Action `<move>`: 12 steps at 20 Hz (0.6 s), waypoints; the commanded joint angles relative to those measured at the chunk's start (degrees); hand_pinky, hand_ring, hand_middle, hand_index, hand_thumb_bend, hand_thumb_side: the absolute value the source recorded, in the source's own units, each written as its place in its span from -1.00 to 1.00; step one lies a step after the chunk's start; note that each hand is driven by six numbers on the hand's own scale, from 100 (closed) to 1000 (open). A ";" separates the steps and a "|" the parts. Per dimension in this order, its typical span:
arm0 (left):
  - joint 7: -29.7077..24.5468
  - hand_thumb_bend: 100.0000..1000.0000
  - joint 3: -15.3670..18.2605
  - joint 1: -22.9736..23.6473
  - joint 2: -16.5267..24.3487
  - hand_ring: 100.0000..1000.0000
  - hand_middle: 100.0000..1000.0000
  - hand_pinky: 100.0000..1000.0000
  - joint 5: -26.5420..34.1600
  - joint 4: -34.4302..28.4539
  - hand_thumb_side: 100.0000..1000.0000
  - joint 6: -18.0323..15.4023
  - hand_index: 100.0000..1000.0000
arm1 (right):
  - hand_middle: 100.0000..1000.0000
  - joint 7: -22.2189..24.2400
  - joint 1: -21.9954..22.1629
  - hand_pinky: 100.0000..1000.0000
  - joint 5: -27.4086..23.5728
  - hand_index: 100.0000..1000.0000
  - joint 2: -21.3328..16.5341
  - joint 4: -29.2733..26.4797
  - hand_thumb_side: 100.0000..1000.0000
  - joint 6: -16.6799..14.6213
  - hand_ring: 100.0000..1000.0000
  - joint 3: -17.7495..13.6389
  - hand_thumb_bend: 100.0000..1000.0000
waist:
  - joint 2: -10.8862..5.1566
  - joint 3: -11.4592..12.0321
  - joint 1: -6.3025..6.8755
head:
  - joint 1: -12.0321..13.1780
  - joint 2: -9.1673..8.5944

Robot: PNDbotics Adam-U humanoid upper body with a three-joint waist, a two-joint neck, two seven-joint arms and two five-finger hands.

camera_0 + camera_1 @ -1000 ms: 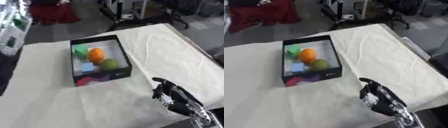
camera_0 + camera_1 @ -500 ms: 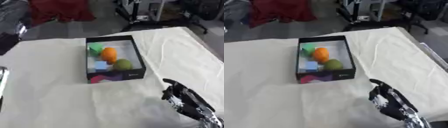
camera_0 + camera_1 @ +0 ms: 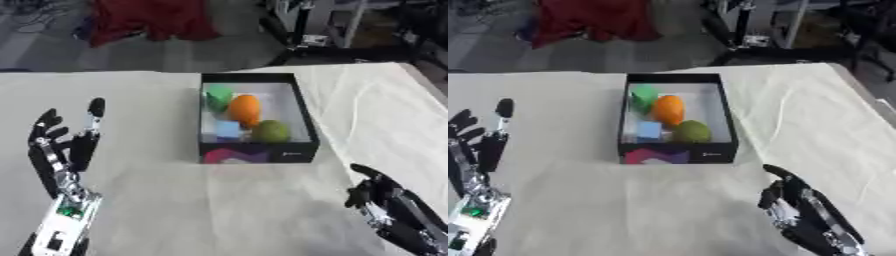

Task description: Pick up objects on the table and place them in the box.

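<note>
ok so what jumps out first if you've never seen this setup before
The black box in the middle of the cream-covered table, holding a green block, an orange ball-like thing, a small blue cube and an olive-green round thing. Then the two black hands: the left hand raised open at lower left, the right hand at lower right.

The table (image 3: 157,200) is covered in a wrinkly off-white cloth (image 3: 623,210) that pretty much hides the whole top; the only thing sitting right on it is a black box (image 3: 302,115), around the middle toward the far edge.
</note>
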 commanded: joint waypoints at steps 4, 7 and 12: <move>0.62 0.96 -0.55 0.02 0.03 0.28 0.29 0.10 1.38 0.68 0.36 -1.46 0.58 | -0.16 -0.83 -0.55 0.63 -1.00 0.83 -0.40 -1.51 -0.18 -0.32 0.00 -0.28 -1.00 | -0.13 0.17 -0.84 | -0.08 -0.11; 0.46 0.95 -0.67 0.22 0.02 0.28 0.28 0.10 1.67 0.78 0.36 -1.51 0.57 | -0.16 -1.22 -0.49 0.63 -1.25 0.82 -0.28 -1.57 -0.18 -0.50 0.00 -0.24 -1.00 | 0.05 0.36 -0.82 | -0.04 -0.11; -0.07 0.95 -0.87 0.22 -0.03 0.27 0.27 0.10 1.53 0.38 0.37 -1.39 0.57 | -0.16 -1.76 -0.44 0.62 -2.00 0.82 -0.32 -1.76 -0.18 -0.85 0.00 -0.23 -1.00 | -0.10 0.18 -0.81 | 0.06 -0.11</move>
